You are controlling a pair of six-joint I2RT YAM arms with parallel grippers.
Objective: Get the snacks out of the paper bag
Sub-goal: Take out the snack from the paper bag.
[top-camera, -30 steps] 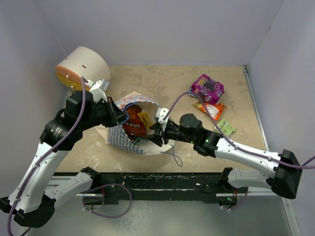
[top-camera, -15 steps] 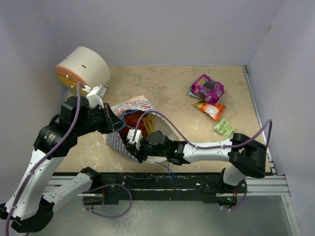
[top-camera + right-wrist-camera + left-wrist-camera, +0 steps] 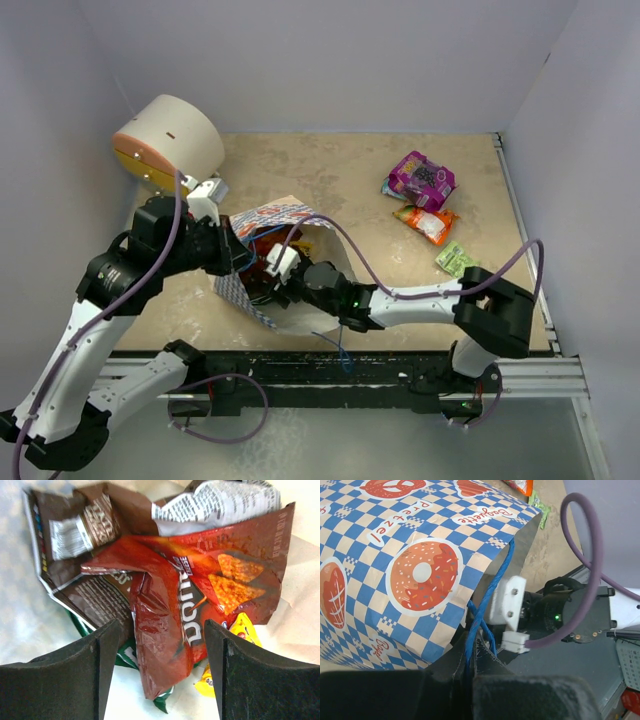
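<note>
The paper bag (image 3: 265, 214) lies open at centre-left of the top view. The left gripper (image 3: 470, 677) is clamped tight on its blue cord handle (image 3: 492, 592). The right gripper (image 3: 159, 635), jaws wide apart, straddles the red chip bag (image 3: 210, 575) inside the bag and grips nothing. A purple pouch (image 3: 422, 178) lies at upper right.

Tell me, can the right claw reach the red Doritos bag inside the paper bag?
Probably yes: the right claw hangs open over the red Doritos bag, nothing covers it, and the left claw grips the paper bag's blue cord.
</note>
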